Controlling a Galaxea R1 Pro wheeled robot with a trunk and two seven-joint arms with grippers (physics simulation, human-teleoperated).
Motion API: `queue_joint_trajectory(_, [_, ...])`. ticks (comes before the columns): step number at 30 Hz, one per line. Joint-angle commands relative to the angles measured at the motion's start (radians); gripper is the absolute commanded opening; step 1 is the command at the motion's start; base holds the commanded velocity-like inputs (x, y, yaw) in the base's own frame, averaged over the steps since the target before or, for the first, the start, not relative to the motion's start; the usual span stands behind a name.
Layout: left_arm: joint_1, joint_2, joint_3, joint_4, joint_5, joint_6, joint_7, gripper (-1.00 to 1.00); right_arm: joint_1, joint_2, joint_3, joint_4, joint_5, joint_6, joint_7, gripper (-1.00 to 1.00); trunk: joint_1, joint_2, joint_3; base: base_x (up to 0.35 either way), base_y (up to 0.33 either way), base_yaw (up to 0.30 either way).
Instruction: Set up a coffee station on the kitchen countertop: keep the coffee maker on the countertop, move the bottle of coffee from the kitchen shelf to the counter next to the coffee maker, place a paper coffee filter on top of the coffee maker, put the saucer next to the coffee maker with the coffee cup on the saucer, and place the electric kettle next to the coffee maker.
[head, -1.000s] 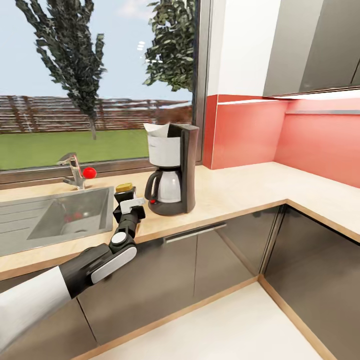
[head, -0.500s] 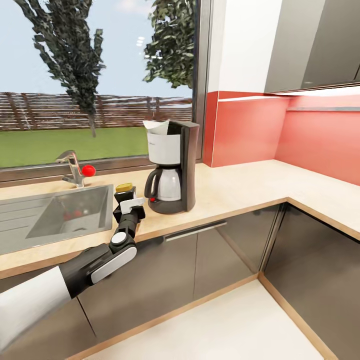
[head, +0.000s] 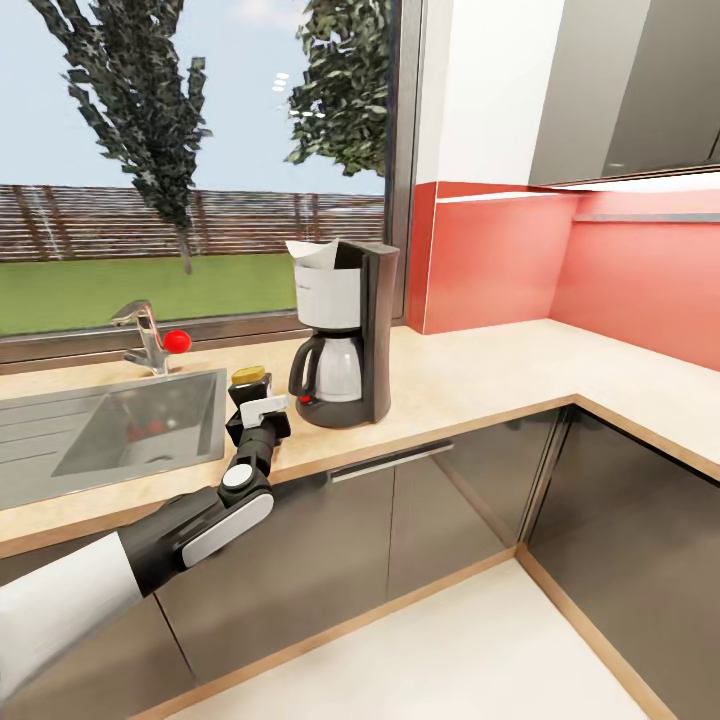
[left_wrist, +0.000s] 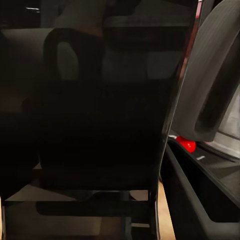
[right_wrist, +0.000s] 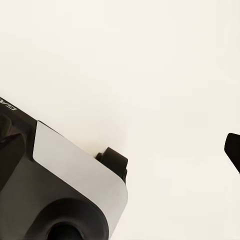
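Coffee bottle (head: 250, 381) sits clamped in my left jaws (head: 256, 408), its yellow cap showing above them, low over the desk (head: 470, 380) between the sink (head: 120, 425) and the coffee maker (head: 345, 335). Whether its base touches the beige surface I cannot tell, since my own wrist hides it. The bottle is just beside the coffee maker's carafe (head: 328, 372), on the sink side, near the red switch at the machine's foot. A white paper coffee filter (head: 312, 256) stands in the pale basket on top of the coffee maker, its pointed edge rising above the rim.

In my left wrist view the dark bottle (left_wrist: 95, 115) lies right in front of the lens, with the carafe handle (left_wrist: 212, 90) and the red switch (left_wrist: 186, 144) close alongside it.

A chrome tap (head: 145, 335) with a red knob stands behind the sink, under the window. The red backsplash (head: 500, 260) runs along the corner past the coffee maker. My right wrist view looks at a pale surface with part of my own grey and black body; my right jaws' state I cannot tell
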Motion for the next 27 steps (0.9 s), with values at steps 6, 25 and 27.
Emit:
queue_joint_trajectory(6, [-0.002,0.001,-0.004,-0.001,0.008,-0.008,0.002,-1.00,0.000,0.000,-0.004,0.000,0.006,-0.003,0.004,1.00,0.000,-0.001,-0.004,0.000,0.000,0.000])
queue_joint_trajectory(25, [-0.002,0.001,-0.007,-0.001,0.008,-0.008,0.001,-1.00,0.000,0.000,-0.003,0.000,0.006,-0.003,0.004,1.00,0.000,-0.001,-0.027,0.000,0.000,0.000])
queue_joint_trajectory(27, [-0.002,0.001,-0.007,-0.001,0.008,-0.008,0.001,-1.00,0.000,0.000,-0.003,0.000,0.006,-0.003,0.004,1.00,0.000,-0.001,-0.030,0.000,0.000,0.000])
